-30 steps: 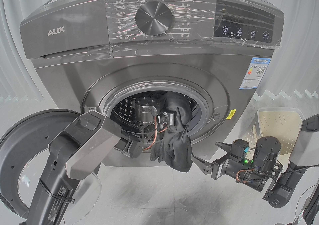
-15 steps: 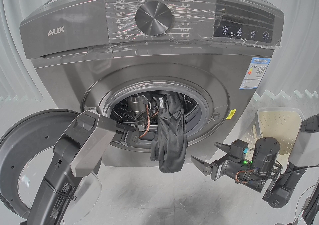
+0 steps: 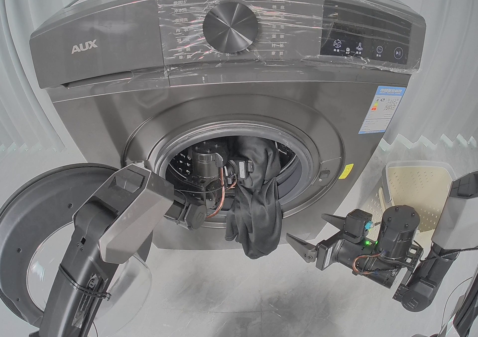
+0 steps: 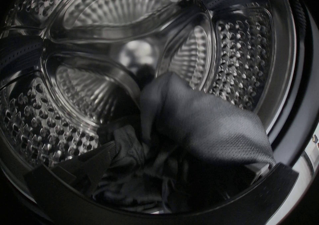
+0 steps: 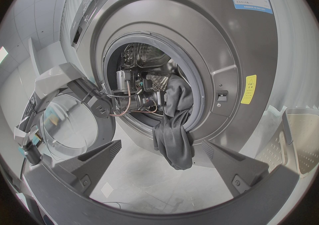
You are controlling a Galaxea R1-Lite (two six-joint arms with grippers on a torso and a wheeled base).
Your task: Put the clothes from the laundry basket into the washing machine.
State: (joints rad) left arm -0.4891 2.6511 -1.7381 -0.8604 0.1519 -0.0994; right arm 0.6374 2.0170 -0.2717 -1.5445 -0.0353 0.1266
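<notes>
Half the garment (image 3: 256,213) is dangling off the washing machine (image 3: 99,119) rim at 6 o'clock; left jaws sitting inside for drop-off, can't tell grip; right jaws idling spread.

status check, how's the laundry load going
Left tool inside the drum with the dark garment. Garment half in, rest hanging over the door rim. Right tool open, low in front. Nothing else in the way.

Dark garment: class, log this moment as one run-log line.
dark garment hangs over door rim | left gripper inside drum | right gripper open, outside
</notes>
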